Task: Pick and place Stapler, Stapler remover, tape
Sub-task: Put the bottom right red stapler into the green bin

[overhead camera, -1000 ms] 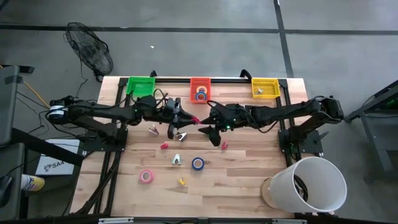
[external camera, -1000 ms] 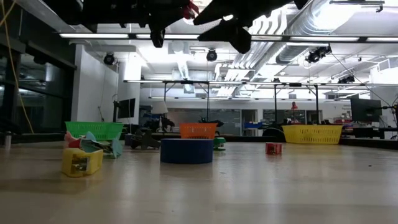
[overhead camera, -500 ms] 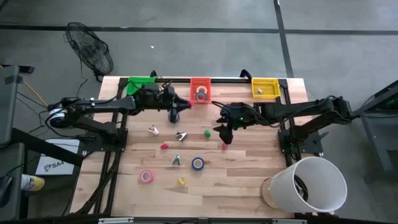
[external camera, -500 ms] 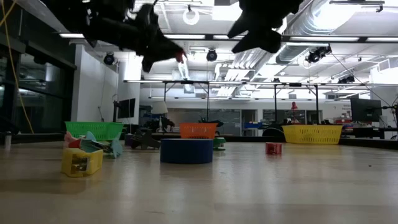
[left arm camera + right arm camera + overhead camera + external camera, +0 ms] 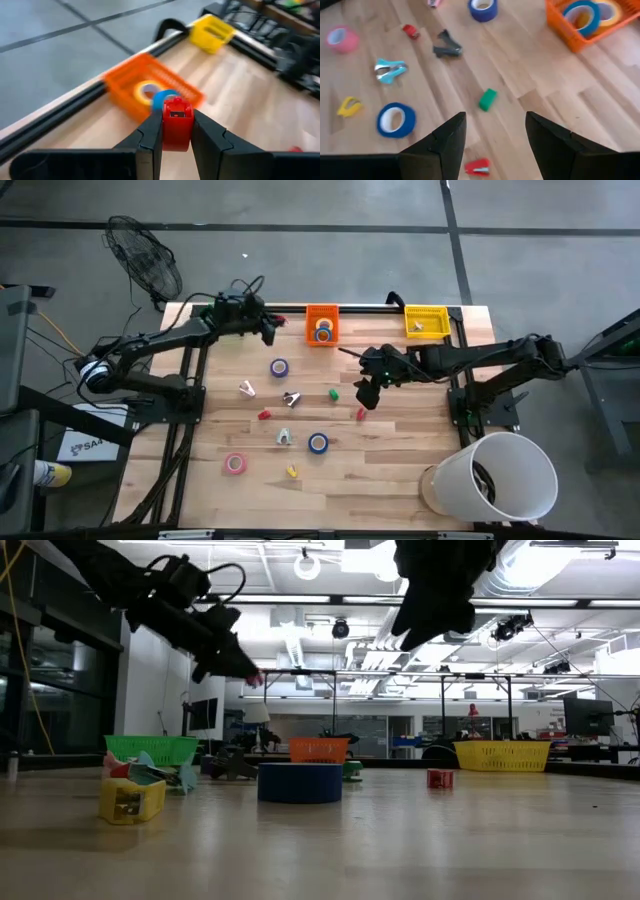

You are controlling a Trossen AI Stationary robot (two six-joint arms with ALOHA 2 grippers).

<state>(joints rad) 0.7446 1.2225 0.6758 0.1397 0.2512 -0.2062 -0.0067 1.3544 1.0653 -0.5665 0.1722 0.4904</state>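
Observation:
My left gripper (image 5: 270, 326) hovers over the table's far left part beside the orange bin (image 5: 322, 323) and is shut on a small red stapler (image 5: 176, 125). My right gripper (image 5: 365, 392) hangs open above mid-table, over the green block (image 5: 488, 99), touching nothing. Blue and yellow tape rolls lie in the orange bin (image 5: 150, 90). On the boards lie a purple tape (image 5: 279, 367), a blue tape (image 5: 318, 443) and a pink tape (image 5: 235, 464). Two more red staplers (image 5: 264, 414) (image 5: 360, 413) and several staple removers (image 5: 291, 398) rest flat. My left gripper pinches the red stapler between its two fingers (image 5: 150, 135), one on each long side. One end of the stapler (image 5: 176, 111) sticks out past the fingertips. It is lifted clear of the table, seen high in the low view (image 5: 255, 680).
A yellow bin (image 5: 425, 320) stands at the far right edge. My left arm covers the table's far left corner. A white bucket (image 5: 500, 475) stands off the near right corner. Open boards lie along the table's near edge and on its right side.
The two grippers were together above mid-table and have parted. My left gripper has carried the red stapler toward the far left corner. My right gripper has drawn back toward the right. The purple tape now shows where the arms stood.

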